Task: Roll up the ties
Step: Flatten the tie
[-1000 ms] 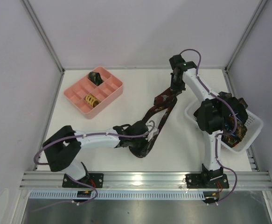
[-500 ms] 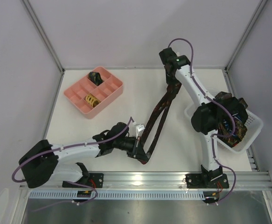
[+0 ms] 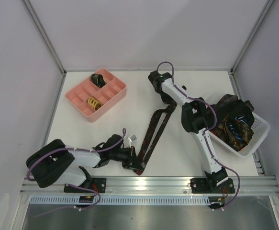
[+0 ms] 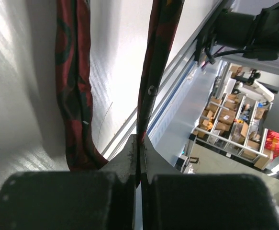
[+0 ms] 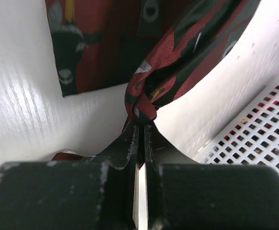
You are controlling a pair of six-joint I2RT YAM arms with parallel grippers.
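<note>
From the top camera: seeing one long red and black tie [image 3: 152,132] stretching over the white table [image 3: 106,129] in two strips side by side. Pinching its near end with the left gripper [image 3: 136,165], low down by the near edge. Pinching its far end with the right gripper [image 3: 166,102]. Also seeing a pink tray [image 3: 111,85] at the far left, holding a dark rolled tie [image 3: 98,79] and a yellow rolled tie [image 3: 94,102] in separate boxes. Seeing a white basket [image 3: 256,132] on the right too, holding a heap of more ties [image 3: 231,125].

From the left wrist: showing up close what the top cannot. Squeezing the fingers [image 4: 126,160] shut on one thin strip of the tie, with the other strip running just beside it.

From the right wrist: closing tight on a bunched fold of the tie, with the wide flat part lying behind and the basket wall just to the right.

Comparing with a second ago: holding the tie lower and nearer now, having swung the right arm to the left and pulled the left arm back. Uncovering the heap in the basket.
</note>
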